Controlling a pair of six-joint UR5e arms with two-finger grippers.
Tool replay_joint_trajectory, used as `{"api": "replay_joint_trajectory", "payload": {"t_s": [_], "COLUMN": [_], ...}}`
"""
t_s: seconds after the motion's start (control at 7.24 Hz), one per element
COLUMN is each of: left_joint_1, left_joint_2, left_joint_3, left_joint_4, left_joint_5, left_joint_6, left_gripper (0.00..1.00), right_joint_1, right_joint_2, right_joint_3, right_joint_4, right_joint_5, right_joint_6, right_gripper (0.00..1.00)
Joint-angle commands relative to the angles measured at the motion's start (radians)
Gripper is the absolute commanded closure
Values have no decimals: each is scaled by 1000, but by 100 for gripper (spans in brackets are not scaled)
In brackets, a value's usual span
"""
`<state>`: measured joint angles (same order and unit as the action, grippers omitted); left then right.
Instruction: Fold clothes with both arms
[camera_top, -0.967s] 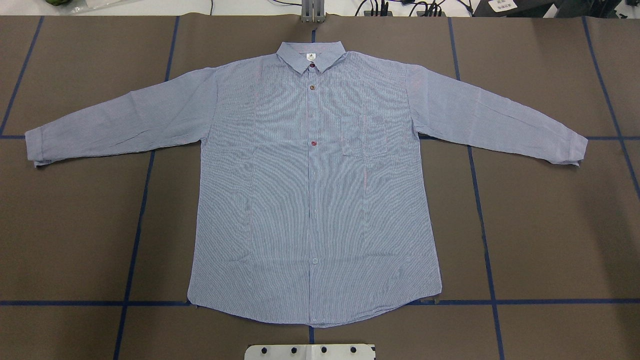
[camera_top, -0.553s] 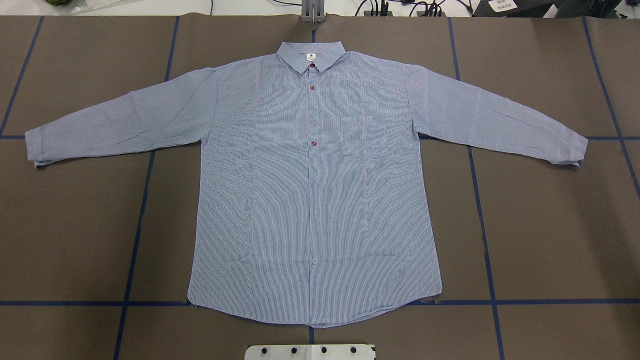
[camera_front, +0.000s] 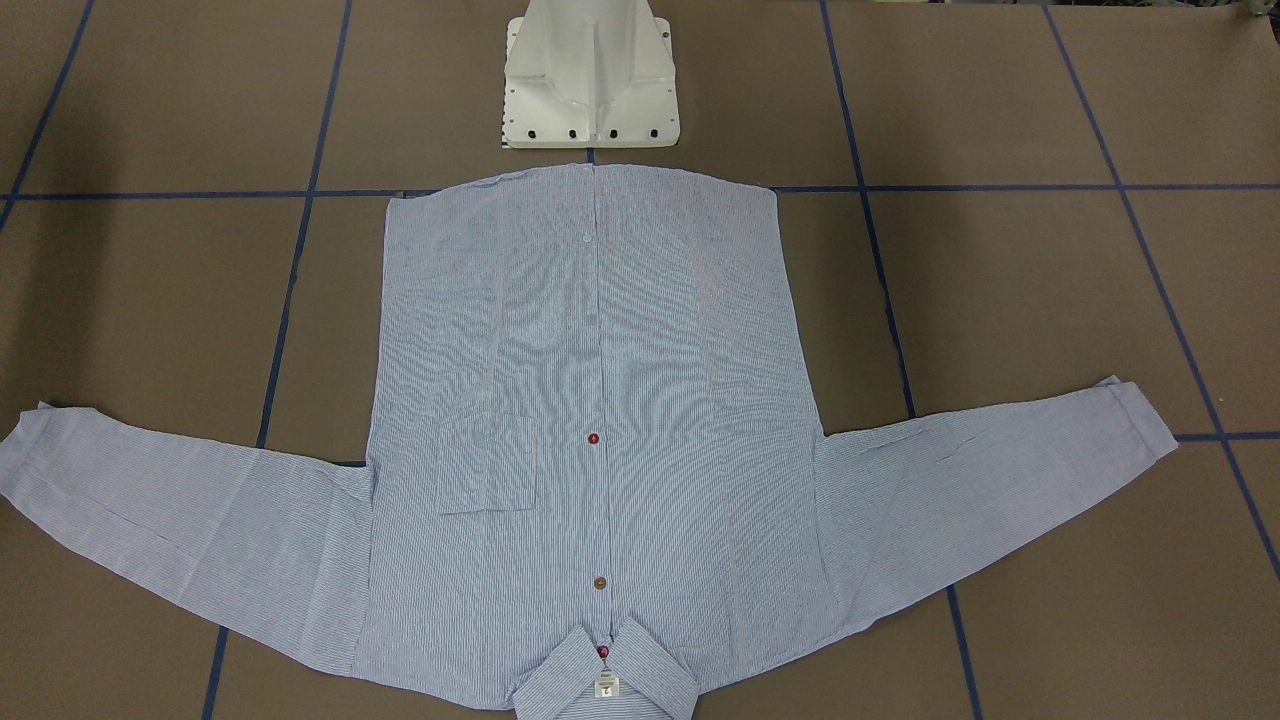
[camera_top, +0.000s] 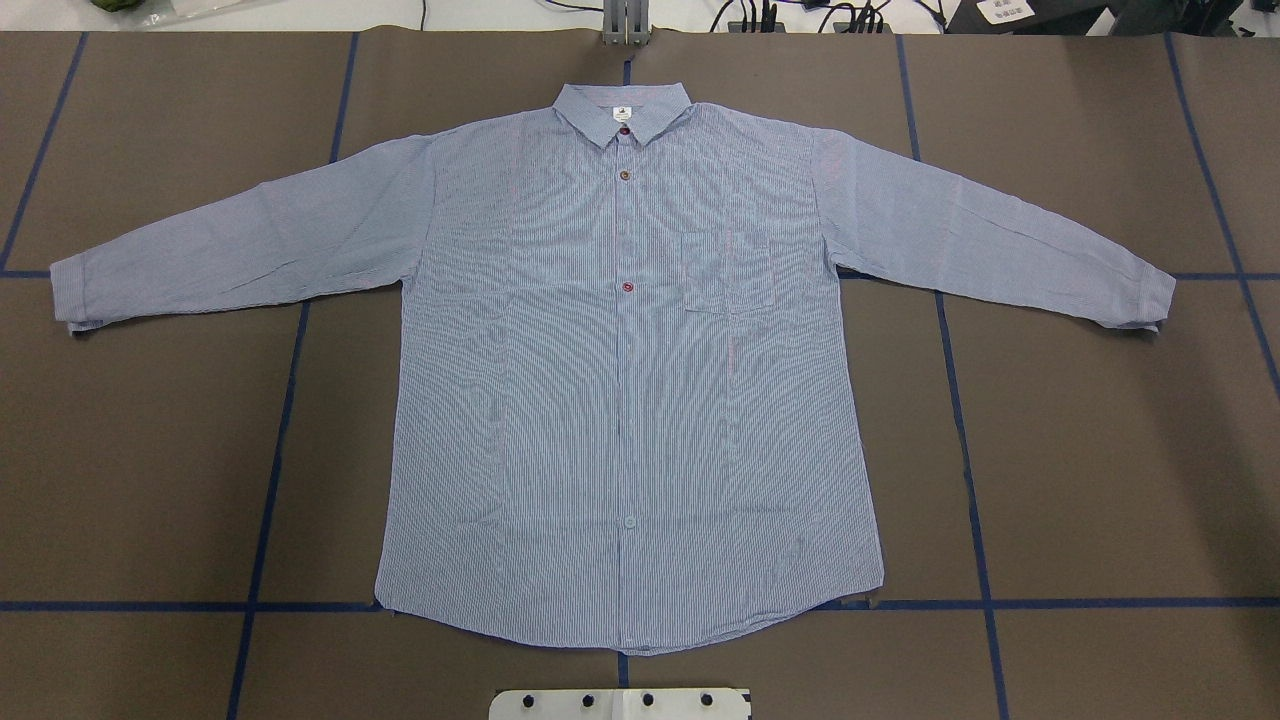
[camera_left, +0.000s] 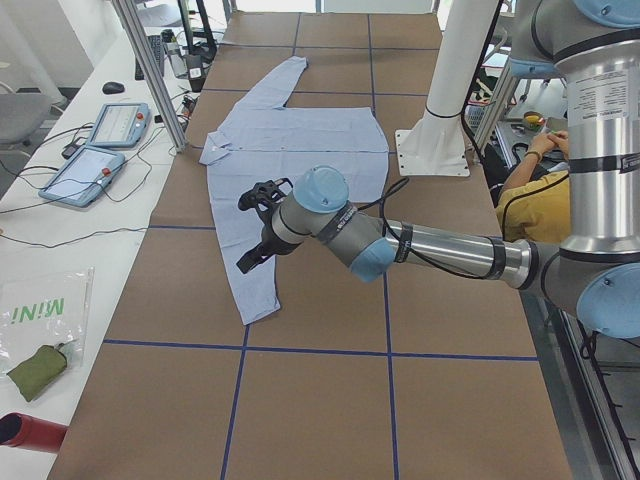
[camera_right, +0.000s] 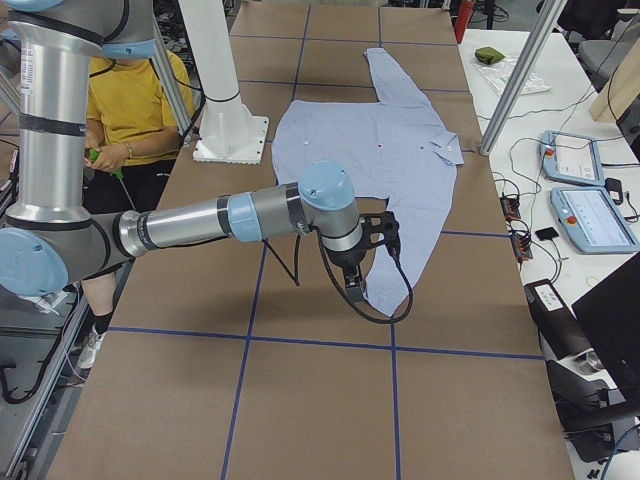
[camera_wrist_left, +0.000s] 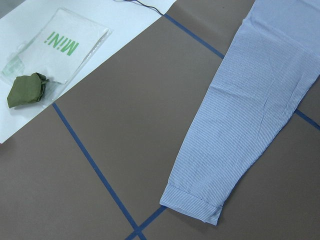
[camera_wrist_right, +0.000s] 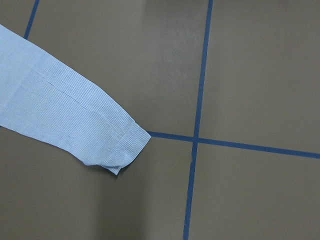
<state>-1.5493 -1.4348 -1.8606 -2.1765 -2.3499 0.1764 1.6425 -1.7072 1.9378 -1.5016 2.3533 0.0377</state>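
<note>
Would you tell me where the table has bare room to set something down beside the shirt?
Bare table lies either side of the shirt body, bordered by the sleeve on the robot's left and the sleeve on its right, down to the blue tape line by the hem. The middle is covered, and the pedestal base crowds the hem.

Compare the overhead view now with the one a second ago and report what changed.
Nothing visibly changed. The shirt lies flat, front side up and fully spread out, exactly where and how it lay before.
</note>
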Motion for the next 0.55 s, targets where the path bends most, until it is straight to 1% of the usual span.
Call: {"api": "replay_joint_trajectory", "payload": {"t_s": [0.0,0.14,0.28,0.41], "left_joint_1": [0,0,0,0], "left_joint_2": [-2,-2,-2,-2], "left_joint_3": [8,11,11,11], "left_joint_4": [-6,-6,-6,-6], "left_joint_5": [-2,-2,-2,-2], "left_joint_6": [-3,-3,-3,-3], "left_gripper": [0,0,0,0], "right_joint_1": [-54,-76,-125,-209], "right_joint_2": [11,11,11,11], "right_joint_3": [-99,-191,-286,-319], "right_joint_4": [218,400,590,729], "right_joint_5": [-9,-20,-31,-111], "right_joint_6": [165,268,415,582], "right_gripper": [0,0,0,0]}}
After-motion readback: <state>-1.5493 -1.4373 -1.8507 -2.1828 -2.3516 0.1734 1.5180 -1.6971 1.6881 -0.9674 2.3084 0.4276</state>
